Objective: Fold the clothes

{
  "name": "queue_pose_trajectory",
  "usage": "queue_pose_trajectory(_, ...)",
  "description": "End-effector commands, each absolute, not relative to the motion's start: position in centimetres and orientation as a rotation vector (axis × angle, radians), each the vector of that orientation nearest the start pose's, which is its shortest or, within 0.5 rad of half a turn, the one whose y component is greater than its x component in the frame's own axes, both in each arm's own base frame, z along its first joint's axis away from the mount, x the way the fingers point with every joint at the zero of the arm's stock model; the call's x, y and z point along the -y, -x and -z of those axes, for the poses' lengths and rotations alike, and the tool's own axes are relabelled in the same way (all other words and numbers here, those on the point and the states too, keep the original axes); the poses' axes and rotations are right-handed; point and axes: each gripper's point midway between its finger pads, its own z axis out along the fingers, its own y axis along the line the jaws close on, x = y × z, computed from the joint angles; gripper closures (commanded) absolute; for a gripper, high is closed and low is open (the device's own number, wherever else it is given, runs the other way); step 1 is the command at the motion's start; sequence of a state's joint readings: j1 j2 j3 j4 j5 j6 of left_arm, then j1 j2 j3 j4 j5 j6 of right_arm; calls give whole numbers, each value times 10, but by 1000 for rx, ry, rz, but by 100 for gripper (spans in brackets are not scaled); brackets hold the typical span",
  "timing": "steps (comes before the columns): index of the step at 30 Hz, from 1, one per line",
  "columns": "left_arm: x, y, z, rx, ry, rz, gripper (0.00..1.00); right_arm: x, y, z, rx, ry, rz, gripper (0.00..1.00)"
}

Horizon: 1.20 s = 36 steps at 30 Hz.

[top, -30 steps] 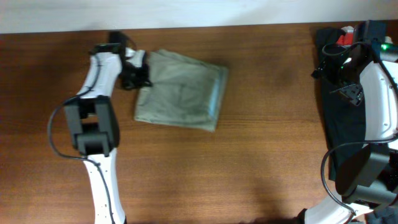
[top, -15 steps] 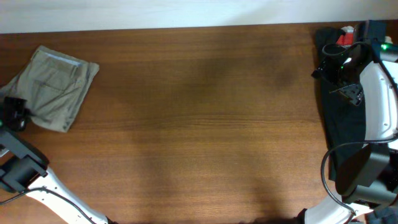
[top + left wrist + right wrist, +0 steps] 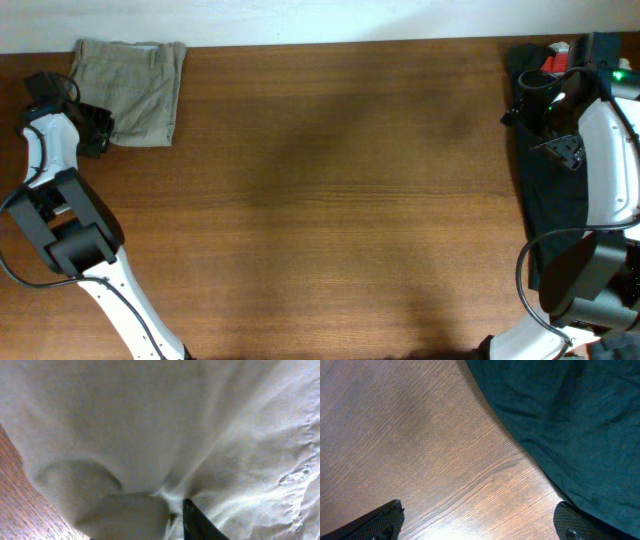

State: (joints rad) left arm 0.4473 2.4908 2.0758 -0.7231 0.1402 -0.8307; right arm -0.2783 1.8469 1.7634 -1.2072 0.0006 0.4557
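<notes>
A folded khaki garment (image 3: 135,72) lies at the table's far left back corner. My left gripper (image 3: 95,130) is at its left edge, opening to let go of the cloth. In the left wrist view the pale fabric (image 3: 150,425) fills the frame, and only one dark finger (image 3: 194,522) shows, with cloth bunched against it. A dark green garment (image 3: 550,200) lies spread along the right edge and also shows in the right wrist view (image 3: 570,420). My right gripper (image 3: 480,522) is open and empty, over bare wood beside that garment's edge.
A small red object (image 3: 553,62) sits at the back right by the right arm's gripper. The brown wooden table (image 3: 330,200) ends at a white wall along the back edge. The left arm's base stands at the front left.
My left gripper has dragged the folded khaki garment from the table's middle left to the far left back corner. The right arm has not moved.
</notes>
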Motion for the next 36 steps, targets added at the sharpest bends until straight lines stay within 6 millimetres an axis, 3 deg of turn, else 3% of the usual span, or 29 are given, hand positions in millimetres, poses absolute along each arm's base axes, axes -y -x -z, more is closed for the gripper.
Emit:
queue_pose_trajectory(1, -249, -502, 13, -2278, 1640, 89, 77, 116, -392, -170, -2673, -1032, -16, 1)
queue_pose_trajectory(4, -259, -487, 2, -2316, 1622, 46, 76, 116, -392, -170, -2672, -1032, -17, 1)
queue_pose_trajectory(5, -260, -478, -7, -2326, 1633, 0, 65, 116, -392, -170, -2672, -1032, -17, 1)
queue_pose_trajectory(6, -263, -468, -21, -2330, 1643, -61, 48, 116, -392, -170, -2673, -1032, -16, 1)
queue_pose_trajectory(8, -260, -462, -39, -2362, 1593, -83, 38, 116, -392, -170, -2672, -1032, -17, 2)
queue_pose_trajectory(10, -256, -457, -62, -2383, 1546, -87, 38, 116, -392, -170, -2673, -1031, -17, 1)
queue_pose_trajectory(11, -247, -457, -76, -2389, 1532, -52, 45, 116, -392, -170, -2672, -1032, -17, 1)
queue_pose_trajectory(12, -235, -462, -85, -2408, 1479, -20, 70, 116, -392, -170, -2672, -1032, -17, 1)
queue_pose_trajectory(14, -217, -473, -100, -2470, 1299, -23, 96, 116, -392, -170, -2672, -1032, -16, 1)
queue_pose_trajectory(16, -187, -496, -117, -2543, 977, -43, 99, 116, -392, -170, -2672, -1032, -17, 1)
queue_pose_trajectory(19, -85, -567, -132, -2529, 182, 70, 99, 116, -392, -170, -2672, -1032, -17, 1)
queue_pose_trajectory(21, -46, -589, -124, -2486, 34, 74, 99, 116, -392, -170, -2672, -1032, -16, 1)
queue_pose_trajectory(22, -20, -603, -103, -2476, -29, 86, 99, 116, -392, -170, -2673, -1032, -17, 1)
queue_pose_trajectory(24, -12, -610, -85, -2477, -46, 83, 99, 116, -392, -170, -2672, -1032, -17, 1)
queue_pose_trajectory(28, -29, -611, -32, -2544, -10, 16, 99, 116, -392, -170, -2672, -1032, -17, 1)
queue_pose_trajectory(36, -66, -608, 4, -2580, 30, -37, 99, 116, -392, -170, -2672, -1032, -17, 1)
